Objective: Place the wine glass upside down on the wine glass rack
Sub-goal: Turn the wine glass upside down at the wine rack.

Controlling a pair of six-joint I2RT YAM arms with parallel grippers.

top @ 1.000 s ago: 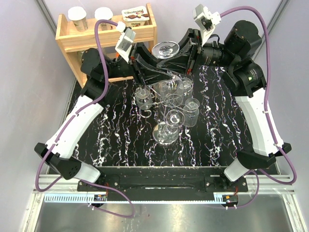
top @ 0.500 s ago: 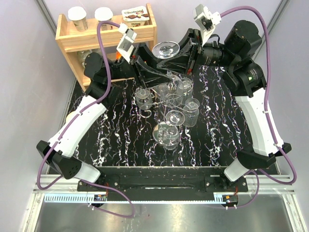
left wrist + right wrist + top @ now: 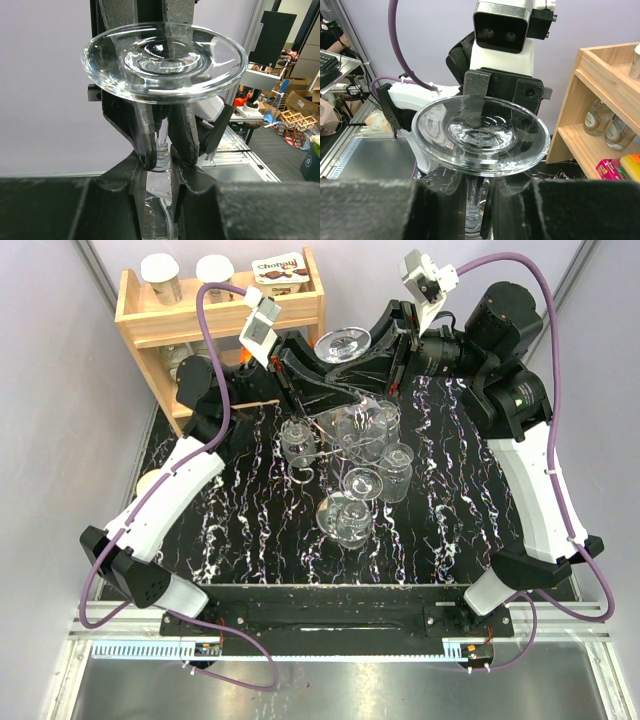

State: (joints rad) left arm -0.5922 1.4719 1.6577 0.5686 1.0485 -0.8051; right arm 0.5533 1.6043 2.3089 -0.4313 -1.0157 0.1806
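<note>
1. A clear wine glass (image 3: pixel 342 343) is held upside down in the air above the far middle of the black marbled worktop (image 3: pixel 250 530), with its round foot on top and its bowl pointing down
2. Two black robot hands meet at its thin stem, just under the foot. The left hand (image 3: pixel 158 185) reaches in from the left and the right hand (image 3: pixel 479 200) from the right. Each has its fingers closed tight on the stem
3. The wine glass rack (image 3: pixel 326 512), a thin silver wire stand on a shiny disc base, stands just nearer, at the middle of the worktop. Several other glasses (image 3: pixel 385 420) hang on it bowl-down. A wooden shelf (image 3: pixel 140 320) stands at the far left
4. The glass is probably light, rigid, smooth and fragile, so it could slip or snap if squeezed hard. The stem is the sensible place to hold it, leaving the foot free to rest on a wire arm
</note>
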